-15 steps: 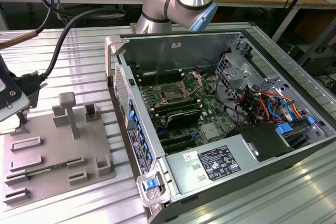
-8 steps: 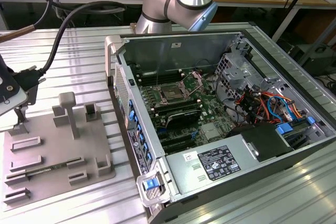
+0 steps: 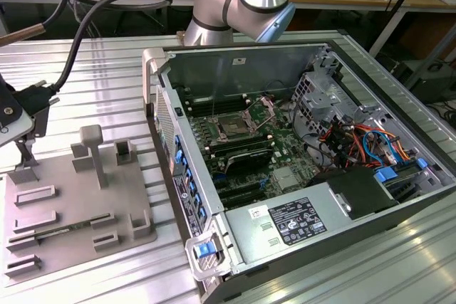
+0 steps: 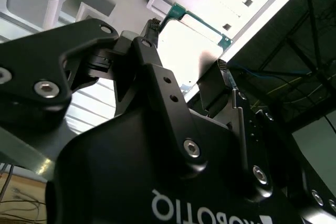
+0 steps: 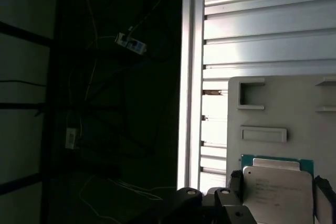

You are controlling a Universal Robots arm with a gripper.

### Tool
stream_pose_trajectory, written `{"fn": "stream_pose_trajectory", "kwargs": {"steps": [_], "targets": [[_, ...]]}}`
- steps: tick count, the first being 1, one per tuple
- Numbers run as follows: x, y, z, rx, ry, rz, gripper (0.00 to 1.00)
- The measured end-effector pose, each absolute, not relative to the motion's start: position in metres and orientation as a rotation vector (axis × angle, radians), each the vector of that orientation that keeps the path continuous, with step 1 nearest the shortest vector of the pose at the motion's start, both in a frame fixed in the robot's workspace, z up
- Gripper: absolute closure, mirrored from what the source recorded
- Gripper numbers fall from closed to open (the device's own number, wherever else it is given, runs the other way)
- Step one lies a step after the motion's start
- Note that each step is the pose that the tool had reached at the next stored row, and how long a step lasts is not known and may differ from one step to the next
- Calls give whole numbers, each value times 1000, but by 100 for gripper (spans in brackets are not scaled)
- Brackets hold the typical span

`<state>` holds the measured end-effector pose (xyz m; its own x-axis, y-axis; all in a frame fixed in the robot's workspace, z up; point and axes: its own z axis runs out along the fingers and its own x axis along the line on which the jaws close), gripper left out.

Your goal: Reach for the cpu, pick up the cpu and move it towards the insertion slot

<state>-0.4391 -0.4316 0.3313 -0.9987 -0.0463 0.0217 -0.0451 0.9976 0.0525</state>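
First wrist view | jaws clamped on cpu [image 5: 275, 190] | wrist [image 3: 14, 115] low over grey fixture [image 3: 71, 201]

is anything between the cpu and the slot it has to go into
Yes: the cpu is at the grey fixture plate, and the open case's side wall rises between that plate and the insertion slot.

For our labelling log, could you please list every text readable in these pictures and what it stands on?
power supply label: print too small to read.
cpu face: print too faint to read.
end effector housing: white lettering, upside down, cut off at the view's edge.
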Motion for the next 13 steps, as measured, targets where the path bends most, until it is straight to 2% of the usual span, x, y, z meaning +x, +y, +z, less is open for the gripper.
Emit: {"fn": "stream_pose_trajectory", "kwargs": {"steps": [13], "targets": [[-439,-432,337,71,-3117,-81,45]]}}
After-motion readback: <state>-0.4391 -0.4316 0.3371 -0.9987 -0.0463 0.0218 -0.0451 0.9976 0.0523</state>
